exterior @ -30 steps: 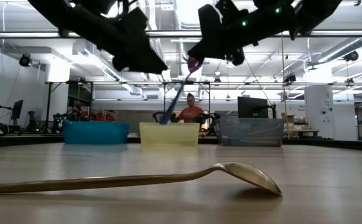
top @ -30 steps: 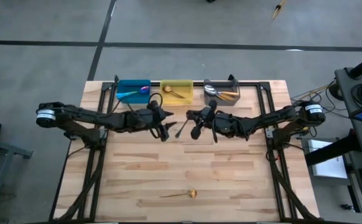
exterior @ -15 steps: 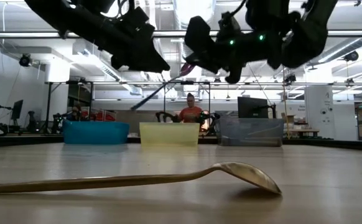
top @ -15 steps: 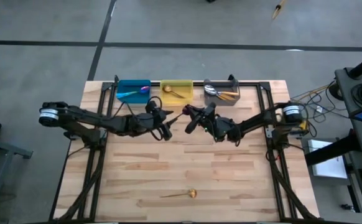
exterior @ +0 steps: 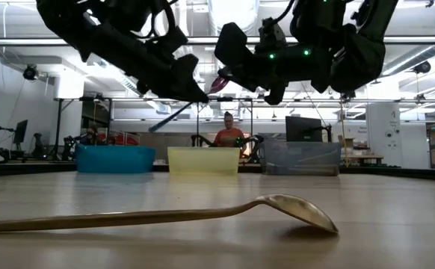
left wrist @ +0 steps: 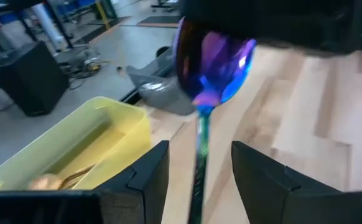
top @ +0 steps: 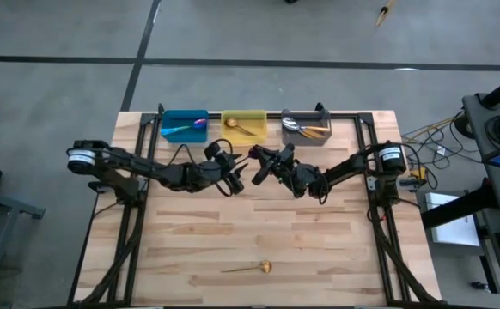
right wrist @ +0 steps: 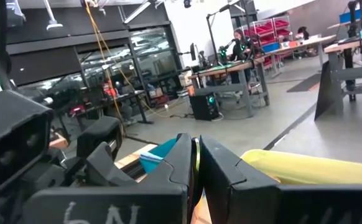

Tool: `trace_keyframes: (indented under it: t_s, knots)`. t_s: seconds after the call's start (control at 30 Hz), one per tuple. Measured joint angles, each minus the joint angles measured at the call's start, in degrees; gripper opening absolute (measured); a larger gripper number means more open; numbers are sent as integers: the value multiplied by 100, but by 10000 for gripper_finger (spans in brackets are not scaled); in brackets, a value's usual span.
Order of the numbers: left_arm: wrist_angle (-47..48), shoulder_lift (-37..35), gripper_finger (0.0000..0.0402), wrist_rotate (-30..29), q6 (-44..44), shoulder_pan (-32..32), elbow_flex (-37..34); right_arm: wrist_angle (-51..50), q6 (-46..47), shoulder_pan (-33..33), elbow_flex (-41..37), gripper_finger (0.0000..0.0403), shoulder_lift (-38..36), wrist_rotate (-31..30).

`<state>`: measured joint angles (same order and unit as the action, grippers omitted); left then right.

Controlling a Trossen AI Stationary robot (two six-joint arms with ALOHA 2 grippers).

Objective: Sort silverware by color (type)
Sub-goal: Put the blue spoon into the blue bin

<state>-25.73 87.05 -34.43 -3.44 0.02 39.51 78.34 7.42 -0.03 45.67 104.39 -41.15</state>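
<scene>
Held spoon: a spoon with an iridescent purple-blue bowl (left wrist: 212,65) and a thin teal handle. It hangs in the air above the table, in front of the yellow bin, between the two grippers. In the left wrist view the bowl is up at the right gripper and the handle runs down between the left fingers.
Right gripper (top: 261,165): fingers pressed together on the bowl end of the purple-blue spoon. In the right wrist view the two dark fingers (right wrist: 215,165) leave only a thin slit, with the spoon's edge in it.
Left gripper (top: 235,176): fingers apart, one on each side of the teal handle. The left finger (left wrist: 145,174) and the right one stand clear of the handle; a gap shows on both sides, so no grip.
Gold spoon (top: 250,268): lies alone on the wooden table (top: 190,232) near the front edge, well apart from both arms. In the low view it rests on its bowl, bowl to the right.
Blue bin (top: 184,124): at the far edge, holds a teal-handled spoon.
Yellow bin (top: 243,124): beside the blue one, holds a gold spoon.
Gray bin (top: 306,127): beside the yellow one, holds spoons with silver bowls and orange handles.
</scene>
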Motion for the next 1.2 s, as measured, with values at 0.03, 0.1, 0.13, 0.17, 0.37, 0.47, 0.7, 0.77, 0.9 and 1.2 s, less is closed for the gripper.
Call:
trace_keyframes:
  t_s: [0.03, 0.1, 0.13, 0.17, 0.37, 0.47, 0.7, 0.77, 0.9, 1.2]
  knots:
    - [9, 21, 153, -69, 0, 0, 0, 11, -50, 0, 0, 12, -3, 0]
    - [-7, 54, 149, -104, 0, 1, 0, 16, -62, 0, 10, 12, -3, 0]
    - [17, 54, 145, -110, 0, 1, 0, 14, -63, 0, 9, 12, -3, 0]
    - [3, 54, 138, -111, 0, 1, 0, 6, -62, 0, 9, 12, -3, 0]
    - [-5, 47, 80, -110, 0, 1, 0, -6, -99, 0, 9, 12, -3, 7]
    - [-3, 45, 44, -109, -2, 1, 0, -6, -88, 0, 10, 12, -6, 9]
    - [3, 45, 10, -62, -17, -3, 7, -13, -56, -7, 9, 12, -8, 32]
    - [9, 45, 6, -60, -82, -6, 7, -17, -58, -7, 11, 13, -8, 61]
    - [8, 45, 4, -38, -235, -6, 7, -46, -92, -7, 11, 17, -10, 68]
    - [60, 19, 2, -45, -608, -1, 9, -137, -234, 0, 13, 71, -16, 70]
